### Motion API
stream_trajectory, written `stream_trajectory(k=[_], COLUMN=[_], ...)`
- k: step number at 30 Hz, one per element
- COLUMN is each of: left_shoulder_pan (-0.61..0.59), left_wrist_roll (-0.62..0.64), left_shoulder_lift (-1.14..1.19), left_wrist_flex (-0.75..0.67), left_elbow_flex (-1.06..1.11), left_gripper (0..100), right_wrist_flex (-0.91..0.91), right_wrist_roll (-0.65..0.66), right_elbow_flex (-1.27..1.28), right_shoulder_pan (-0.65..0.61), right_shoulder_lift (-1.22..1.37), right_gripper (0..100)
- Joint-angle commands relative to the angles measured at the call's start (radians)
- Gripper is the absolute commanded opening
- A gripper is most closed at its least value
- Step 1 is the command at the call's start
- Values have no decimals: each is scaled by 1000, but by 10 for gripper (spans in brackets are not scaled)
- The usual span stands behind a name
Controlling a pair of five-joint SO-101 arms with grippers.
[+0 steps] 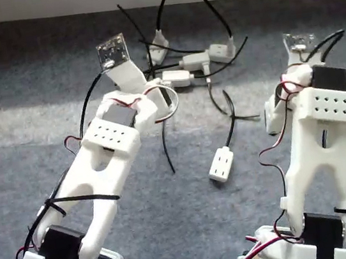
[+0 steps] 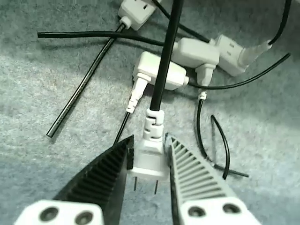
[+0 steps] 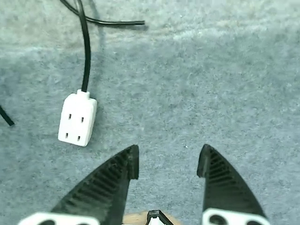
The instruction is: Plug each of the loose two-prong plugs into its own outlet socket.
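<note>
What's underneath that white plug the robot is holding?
Below the white two-prong plug in the left tool lie grey carpet and a thin black cable; its black cord crosses a white plastic connector. The plug's body hides the spot directly beneath.

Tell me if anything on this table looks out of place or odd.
Yes. The black cords lie tangled at the far side, some ending in cut stubs. One outlet socket lies alone, apart from that cluster. The two-prong plug in the left end effector points its prongs back toward the wrist.

The plug [image 2: 149, 161] is smooth white plastic, the carpet [image 2: 37, 154] rough grey cloth
</note>
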Motion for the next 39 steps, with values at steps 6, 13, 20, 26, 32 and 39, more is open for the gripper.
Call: stream_trajectory(k=[6,13,20,26,32,39], left_shoulder_pan=[-131,-117,-91,18,85,85], left_wrist_roll=[341,468,468,465,468,470], left_shoulder_lift=[-76,-334,-407,-426,-486,-641], left_wrist_flex=[98,351,250,80,17,17], left_elbow_flex=[-171,-180,22,177,252,326], left_gripper=[10,7,7,7,7,7], right_wrist_flex=[-67,-111,-51,-41,-174,-498], right_wrist_roll=[3,3,11,117,133,132], right_elbow_flex=[-7,-4,-2,27,248,674], right_shoulder_pan=[-228,-389,-529,-687,-774,-720], right_shoulder_lift=[-41,-41,-42,-101,-538,-937], right_gripper=[205,3,6,7,7,7])
